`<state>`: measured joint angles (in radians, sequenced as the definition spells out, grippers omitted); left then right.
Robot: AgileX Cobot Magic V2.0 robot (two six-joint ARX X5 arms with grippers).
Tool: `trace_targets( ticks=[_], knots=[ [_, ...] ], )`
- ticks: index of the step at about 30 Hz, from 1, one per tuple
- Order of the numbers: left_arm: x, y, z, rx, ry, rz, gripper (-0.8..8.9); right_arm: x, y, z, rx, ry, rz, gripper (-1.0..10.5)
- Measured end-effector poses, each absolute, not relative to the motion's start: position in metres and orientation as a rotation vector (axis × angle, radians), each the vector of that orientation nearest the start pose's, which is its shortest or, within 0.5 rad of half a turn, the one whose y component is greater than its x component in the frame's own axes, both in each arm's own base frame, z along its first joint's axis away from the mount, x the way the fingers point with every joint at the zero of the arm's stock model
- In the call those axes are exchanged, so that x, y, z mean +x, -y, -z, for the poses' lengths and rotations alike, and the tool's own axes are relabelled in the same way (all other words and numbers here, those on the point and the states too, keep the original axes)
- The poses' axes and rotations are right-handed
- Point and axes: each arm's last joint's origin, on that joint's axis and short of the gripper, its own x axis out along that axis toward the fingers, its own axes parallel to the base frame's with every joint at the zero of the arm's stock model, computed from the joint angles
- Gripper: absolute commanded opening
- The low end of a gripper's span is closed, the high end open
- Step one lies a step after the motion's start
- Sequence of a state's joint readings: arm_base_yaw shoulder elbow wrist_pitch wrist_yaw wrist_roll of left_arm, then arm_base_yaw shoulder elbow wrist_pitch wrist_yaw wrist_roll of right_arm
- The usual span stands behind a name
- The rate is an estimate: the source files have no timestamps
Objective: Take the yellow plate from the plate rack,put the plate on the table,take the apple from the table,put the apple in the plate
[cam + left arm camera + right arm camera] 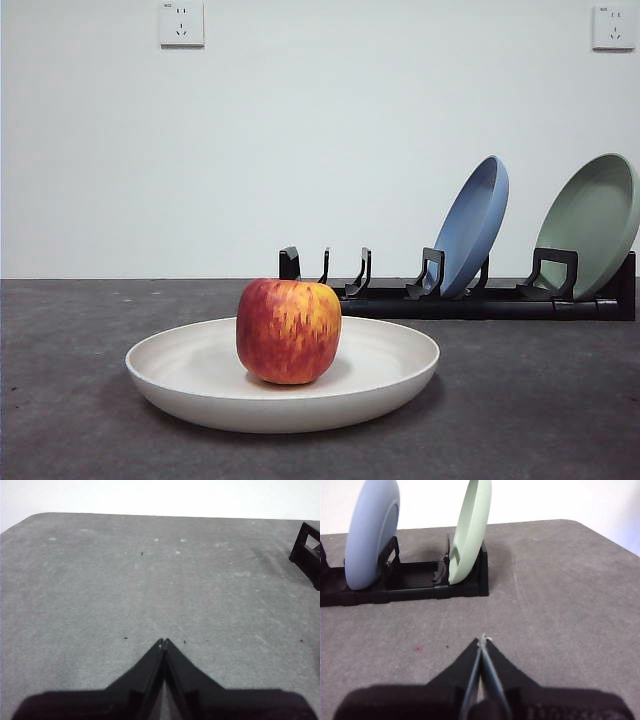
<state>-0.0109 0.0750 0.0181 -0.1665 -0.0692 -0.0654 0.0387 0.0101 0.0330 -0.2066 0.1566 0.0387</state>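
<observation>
The cream yellow plate [385,375] lies flat on the dark grey table [540,400] in the front view, with the red and yellow apple [288,330] standing upright in its middle. Behind it the black plate rack [470,298] has its left slots bare. My left gripper [164,641] is shut above bare table, holding nothing, with one end of the plate rack [306,550] at the edge of its view. My right gripper [482,639] is shut and holds nothing, a short way in front of the plate rack [415,582]. Neither arm shows in the front view.
A blue plate [473,225] and a pale green plate [592,222] stand tilted in the rack's right slots; the blue plate [370,532] and green plate [470,530] also show in the right wrist view. A white wall with two sockets stands behind the table.
</observation>
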Motion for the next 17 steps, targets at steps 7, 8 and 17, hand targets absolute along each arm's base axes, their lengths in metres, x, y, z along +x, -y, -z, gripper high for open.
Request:
trace_targets(
  ticks=[7, 8, 17],
  knots=[
    [0.0991, -0.0009, -0.1477, -0.056, -0.223, -0.065, -0.03, 0.0944, 0.0009, -0.154, 0.024, -0.182, 0.121, 0.0],
    [0.0991, -0.0009, -0.1477, -0.056, -0.223, -0.065, -0.03, 0.0944, 0.0009, -0.154, 0.024, -0.182, 0.121, 0.0],
    [0.0991, -0.0009, -0.1477, -0.056, -0.223, -0.066, -0.03, 0.0944, 0.0009, -0.154, 0.027, -0.182, 0.122, 0.0]
  ],
)
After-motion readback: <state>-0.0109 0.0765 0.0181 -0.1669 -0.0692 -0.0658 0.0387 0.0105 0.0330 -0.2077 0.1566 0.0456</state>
